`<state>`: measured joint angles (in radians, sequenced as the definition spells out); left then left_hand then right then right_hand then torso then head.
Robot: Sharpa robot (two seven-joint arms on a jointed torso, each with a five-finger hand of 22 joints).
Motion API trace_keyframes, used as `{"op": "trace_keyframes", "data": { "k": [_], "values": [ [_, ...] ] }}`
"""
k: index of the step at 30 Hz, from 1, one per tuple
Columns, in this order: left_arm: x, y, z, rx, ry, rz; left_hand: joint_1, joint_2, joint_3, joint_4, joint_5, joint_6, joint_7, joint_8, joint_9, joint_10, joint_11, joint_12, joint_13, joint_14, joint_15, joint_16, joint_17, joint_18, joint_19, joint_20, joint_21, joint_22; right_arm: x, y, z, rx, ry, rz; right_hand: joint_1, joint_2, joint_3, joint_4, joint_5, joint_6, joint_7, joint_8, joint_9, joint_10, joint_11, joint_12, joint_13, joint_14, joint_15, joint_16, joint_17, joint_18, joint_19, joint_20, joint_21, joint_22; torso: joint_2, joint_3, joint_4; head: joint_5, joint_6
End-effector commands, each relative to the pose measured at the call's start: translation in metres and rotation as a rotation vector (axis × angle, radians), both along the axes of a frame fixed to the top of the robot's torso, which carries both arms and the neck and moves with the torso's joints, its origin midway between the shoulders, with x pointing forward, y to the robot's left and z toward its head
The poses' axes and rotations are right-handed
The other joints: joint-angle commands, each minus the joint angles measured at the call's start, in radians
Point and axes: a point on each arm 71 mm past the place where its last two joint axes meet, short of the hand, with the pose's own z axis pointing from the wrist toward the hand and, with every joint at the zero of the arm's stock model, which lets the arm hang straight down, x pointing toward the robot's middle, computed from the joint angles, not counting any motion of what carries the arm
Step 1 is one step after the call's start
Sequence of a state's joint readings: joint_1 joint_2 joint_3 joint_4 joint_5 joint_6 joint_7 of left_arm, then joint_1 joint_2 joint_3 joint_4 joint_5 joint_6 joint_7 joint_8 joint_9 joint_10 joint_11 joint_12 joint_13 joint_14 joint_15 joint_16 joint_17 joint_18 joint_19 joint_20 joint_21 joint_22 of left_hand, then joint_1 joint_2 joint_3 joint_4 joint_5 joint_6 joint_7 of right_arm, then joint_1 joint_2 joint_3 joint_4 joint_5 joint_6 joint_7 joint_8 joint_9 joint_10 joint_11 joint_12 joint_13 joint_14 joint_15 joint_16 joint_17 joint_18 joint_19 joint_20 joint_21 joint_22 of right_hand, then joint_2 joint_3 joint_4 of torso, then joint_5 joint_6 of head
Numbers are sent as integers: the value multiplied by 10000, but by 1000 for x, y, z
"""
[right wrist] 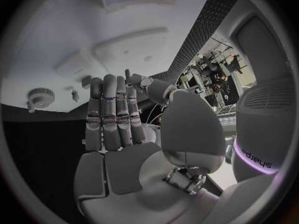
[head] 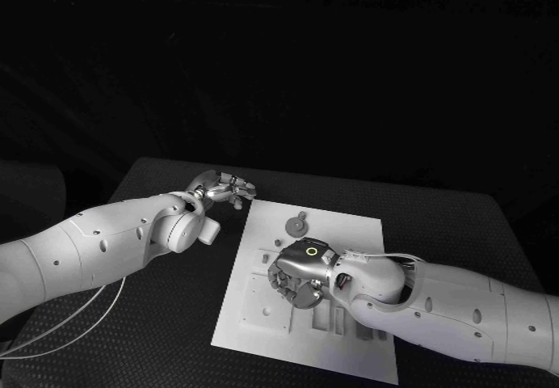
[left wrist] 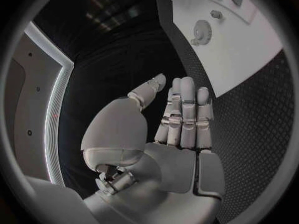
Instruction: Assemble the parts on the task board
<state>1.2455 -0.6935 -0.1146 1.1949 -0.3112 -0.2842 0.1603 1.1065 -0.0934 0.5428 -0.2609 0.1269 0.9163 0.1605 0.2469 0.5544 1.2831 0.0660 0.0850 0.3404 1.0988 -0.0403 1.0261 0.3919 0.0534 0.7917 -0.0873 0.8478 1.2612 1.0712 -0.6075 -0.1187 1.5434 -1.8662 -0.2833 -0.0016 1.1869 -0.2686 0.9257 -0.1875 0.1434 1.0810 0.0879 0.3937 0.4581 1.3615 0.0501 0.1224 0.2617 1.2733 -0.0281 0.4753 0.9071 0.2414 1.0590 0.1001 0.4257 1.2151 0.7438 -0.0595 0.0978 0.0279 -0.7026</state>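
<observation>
right silver many-fingered hand (head: 300,271) hovers over the middle of the white rectangular task board (head: 350,226), fingers curled in toward the thumb, holding a small part. left silver hand (head: 224,190) sits off the board's far left corner over the black table (head: 443,218), fingers extended, empty. a small grey gear-shaped part (head: 298,225) lies near the board's far edge.

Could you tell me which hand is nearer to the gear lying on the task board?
Right, narrowly. The right hand hovers over the board just robot-side of the gear. The left hand is off the board's far left corner, over the table.
</observation>
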Motion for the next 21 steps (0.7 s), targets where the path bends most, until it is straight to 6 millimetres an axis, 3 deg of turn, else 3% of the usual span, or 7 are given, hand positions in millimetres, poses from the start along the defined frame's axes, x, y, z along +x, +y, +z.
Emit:
{"op": "trace_keyframes", "data": {
  "k": [1, 21],
  "values": [
    [0, -3, 1, -112, 9, -77, -96, -11, -12, -7, 40, -30, -13, 11, -2, 21, 14, -49, 16, 83, 6, -50, 16, -194, 55, -480, -70, -6, -2, 1, -5, -335, -94, 134, -21, 111, -42, -15, 68, 8, 21, -44, 12, 59, -8, -70, 9, 52, -30, -33, 12, 204, 84, -2, 37, 8, 0, 6, 1, 67, -82],
    [0, 1, 0, -86, 102, -74, -105, -2, -12, 11, 35, -36, -13, 18, -3, 25, 13, -53, 23, 90, 5, -58, 26, -198, 59, -480, -82, -3, -3, -3, -12, -622, 99, 113, -54, 140, -76, -46, 119, 13, 20, -48, 37, 74, -12, -78, 32, 80, -37, -52, 44, 204, 103, -8, 49, 13, -3, -3, -3, 132, -209]
  ]
}}
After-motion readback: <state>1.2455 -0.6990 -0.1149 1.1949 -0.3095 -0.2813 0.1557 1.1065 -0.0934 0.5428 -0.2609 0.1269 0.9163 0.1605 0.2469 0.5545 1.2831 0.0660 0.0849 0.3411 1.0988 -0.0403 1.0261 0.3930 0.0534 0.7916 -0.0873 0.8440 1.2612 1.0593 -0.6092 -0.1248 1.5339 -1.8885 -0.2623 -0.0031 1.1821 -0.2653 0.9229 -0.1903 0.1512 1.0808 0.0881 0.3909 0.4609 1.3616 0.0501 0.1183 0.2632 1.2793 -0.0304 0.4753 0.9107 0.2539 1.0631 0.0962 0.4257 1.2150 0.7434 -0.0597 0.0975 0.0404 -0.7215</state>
